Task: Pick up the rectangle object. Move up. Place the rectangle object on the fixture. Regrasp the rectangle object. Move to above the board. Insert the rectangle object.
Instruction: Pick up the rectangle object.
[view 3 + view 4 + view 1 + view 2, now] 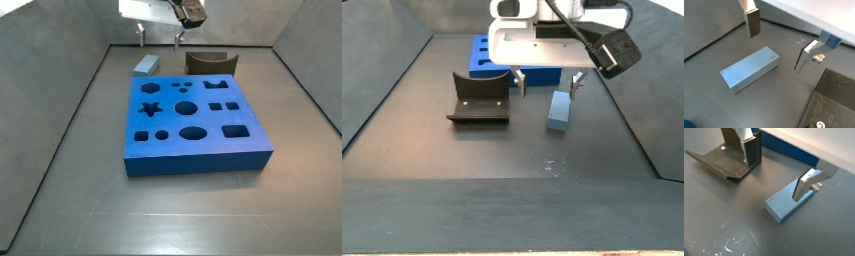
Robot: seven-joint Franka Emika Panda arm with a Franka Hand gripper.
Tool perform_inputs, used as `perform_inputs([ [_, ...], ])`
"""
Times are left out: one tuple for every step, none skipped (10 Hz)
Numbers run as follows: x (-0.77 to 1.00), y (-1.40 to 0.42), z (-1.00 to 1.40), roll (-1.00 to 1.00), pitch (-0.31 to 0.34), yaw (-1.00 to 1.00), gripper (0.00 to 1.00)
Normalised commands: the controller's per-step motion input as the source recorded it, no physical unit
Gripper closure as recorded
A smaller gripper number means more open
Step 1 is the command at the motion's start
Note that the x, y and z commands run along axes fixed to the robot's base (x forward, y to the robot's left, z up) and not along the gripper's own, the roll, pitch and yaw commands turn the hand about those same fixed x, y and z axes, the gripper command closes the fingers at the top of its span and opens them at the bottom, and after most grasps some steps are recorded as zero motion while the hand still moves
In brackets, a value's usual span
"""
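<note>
Clearly, in a wrist view the end effector (pixel 777 42) hangs above the rectangle object (pixel 749 69) with its fingers spread wide and nothing between them. One finger (pixel 752 22) sits beyond the block's far end, the other (pixel 806 54) off to its side, so the block does not lie squarely in the gap. A descent from this pose could bring a pad down onto the block's top face or a corner and skid it across the dark floor.

Another wrist view shows the same spread fingers: one (pixel 805 184) stands just beside the rectangle object (pixel 787 204), the other (pixel 747 147) in front of the fixture (pixel 723 159). That nearness is the second risk; a lateral correction away from the block could knock the fixture and spoil the later placing step.

From a side view, the end effector (pixel 160 40) is behind the board (pixel 187 125), with the rectangle object (pixel 143 65) lying flat on the floor just beyond the board's far edge and the fixture (pixel 207 63) near it. The block lies askew to the board's edge, so closing without matching that angle would grip it corner to corner and let it twist.

Across the other side view, the end effector (pixel 543 82) hovers between the fixture (pixel 478 97) and the rectangle object (pixel 560 110), and the board (pixel 502 62) shows behind. How high the fingers stand above the block is hard to judge, so an early closure could miss it.
</note>
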Motion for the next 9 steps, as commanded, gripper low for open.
perform_inputs([
  [-0.04,-0.01,-0.15,0.01,0.0,-0.27,0.0],
  [-0.12,-0.12,0.0,0.12,-0.16,-0.17,0.0],
  [-0.13,-0.18,0.0,0.19,-0.169,-0.1,0.0],
  [-0.09,-0.17,0.0,0.21,-0.134,-0.06,0.0],
  [-0.07,-0.13,-0.09,0.19,-0.131,-0.04,0.0],
  [-0.04,-0.03,-0.15,0.12,-0.114,-0.03,0.0],
  [0.0,0.0,-0.17,0.0,-0.017,-0.02,0.0],
  [0.0,0.0,-0.17,0.0,0.0,-0.05,0.0],
  [0.0,0.0,-0.2,0.0,-0.037,-0.04,0.0],
])
